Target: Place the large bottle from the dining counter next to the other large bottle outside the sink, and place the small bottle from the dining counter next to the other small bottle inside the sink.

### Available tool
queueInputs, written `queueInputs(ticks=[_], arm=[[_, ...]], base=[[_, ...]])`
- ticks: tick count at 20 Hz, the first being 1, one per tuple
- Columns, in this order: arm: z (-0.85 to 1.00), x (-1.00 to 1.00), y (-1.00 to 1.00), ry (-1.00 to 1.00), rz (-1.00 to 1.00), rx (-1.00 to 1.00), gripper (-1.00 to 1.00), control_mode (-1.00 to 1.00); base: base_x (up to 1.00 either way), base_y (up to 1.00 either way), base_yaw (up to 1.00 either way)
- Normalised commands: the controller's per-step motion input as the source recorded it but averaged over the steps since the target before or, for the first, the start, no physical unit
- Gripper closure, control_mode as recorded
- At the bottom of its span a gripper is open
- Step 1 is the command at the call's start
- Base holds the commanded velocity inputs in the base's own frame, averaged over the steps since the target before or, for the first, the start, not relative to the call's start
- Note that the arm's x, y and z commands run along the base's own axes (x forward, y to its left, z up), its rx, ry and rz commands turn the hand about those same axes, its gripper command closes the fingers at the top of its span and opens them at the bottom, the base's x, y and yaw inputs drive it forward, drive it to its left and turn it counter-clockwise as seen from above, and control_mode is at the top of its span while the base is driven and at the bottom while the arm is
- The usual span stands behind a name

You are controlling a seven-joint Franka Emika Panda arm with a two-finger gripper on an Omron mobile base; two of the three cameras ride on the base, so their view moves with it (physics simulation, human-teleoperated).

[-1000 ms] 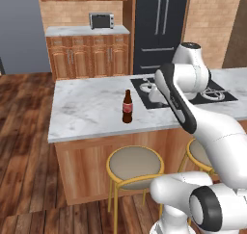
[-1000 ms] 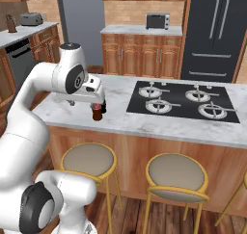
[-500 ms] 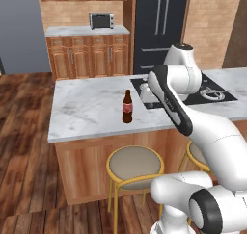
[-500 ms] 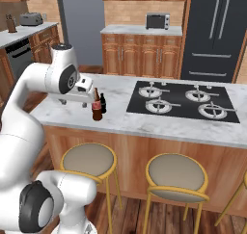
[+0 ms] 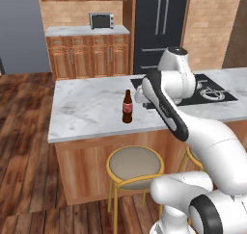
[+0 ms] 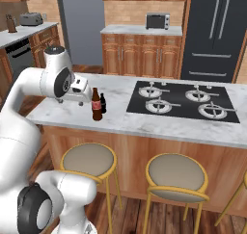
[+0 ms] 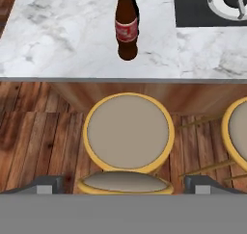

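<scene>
The large bottle [image 5: 127, 107], brown glass with a red label, stands upright on the dining counter [image 5: 87, 108] near its front edge. It also shows as the large bottle [image 6: 97, 104] and the large bottle [image 7: 126, 28]. Just behind it stands the small dark bottle [image 6: 102, 103], mostly hidden in the hand view as a sliver, the small bottle [image 7: 135, 4]. My gripper [image 6: 82, 92] hovers in front of the large bottle, apart from it. In the hand view my gripper [image 7: 125, 185] is open and holds nothing, its fingertips [image 7: 47, 184] far apart.
The black stove plate [image 6: 183, 100] lies in the counter to the right of the bottles. Round yellow-framed stools [image 7: 128, 132] [image 6: 176, 175] stand under the counter's front edge. A microwave [image 5: 101, 20] and a black fridge [image 5: 159, 26] stand at the back wall.
My arm has swung left, and the hand has moved left and down to in front of the large bottle. Both bottles stand where they were.
</scene>
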Motion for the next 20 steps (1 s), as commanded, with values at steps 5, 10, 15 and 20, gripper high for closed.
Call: queueInputs(ticks=[5, 10, 15, 20], arm=[[-0.12, 0.07, 0.00, -0.13, 0.00, 0.00, -1.00, -1.00], [-0.15, 0.19, 0.00, -0.09, 0.00, 0.00, -1.00, -1.00], [-0.08, 0.32, 0.00, -0.05, 0.00, 0.00, -1.00, -1.00], [-0.09, 0.35, 0.00, -0.02, 0.00, 0.00, -1.00, -1.00]], base=[[0.00, 0.00, 0.00], [0.00, 0.00, 0.00], [0.00, 0.00, 0.00], [0.00, 0.00, 0.00]])
